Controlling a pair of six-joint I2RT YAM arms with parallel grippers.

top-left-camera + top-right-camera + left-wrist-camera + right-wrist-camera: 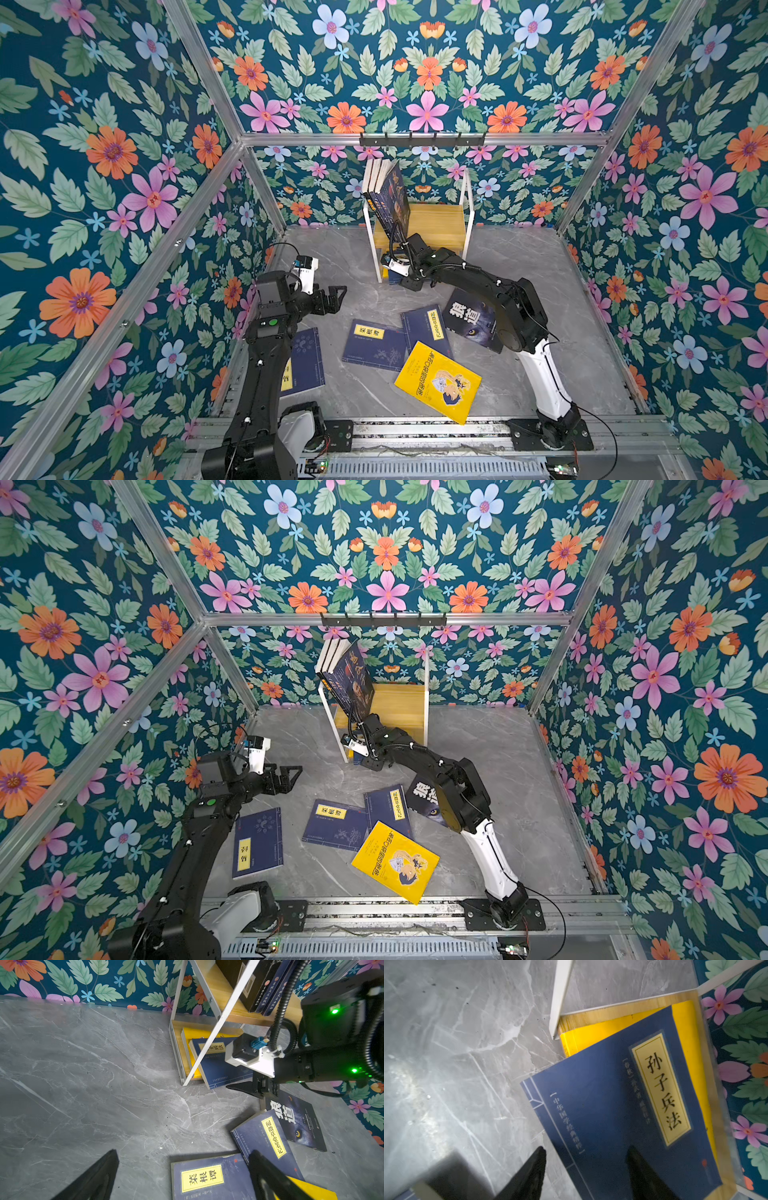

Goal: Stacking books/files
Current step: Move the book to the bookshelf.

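Observation:
Several books lie flat on the grey table: a yellow cartoon one [438, 382], navy ones with yellow labels [374, 345] [428, 328] [307, 361], and a black one with white characters [473, 320]. More books lean upright on the rack's top shelf [386, 187]. On the lower shelf a navy book [623, 1105] lies askew on a yellow book [602, 1030]. My right gripper [586, 1149] is open at that navy book's near corner, one finger over the cover and the other over the table. My left gripper [336, 297] hovers open over bare table, holding nothing.
The white-framed rack with wooden shelves [440, 224] stands against the back wall, under a black hook rail [422, 141]. Floral walls and aluminium posts enclose the table. The right arm [511, 307] stretches over the black book. A metal rail [436, 428] runs along the front edge.

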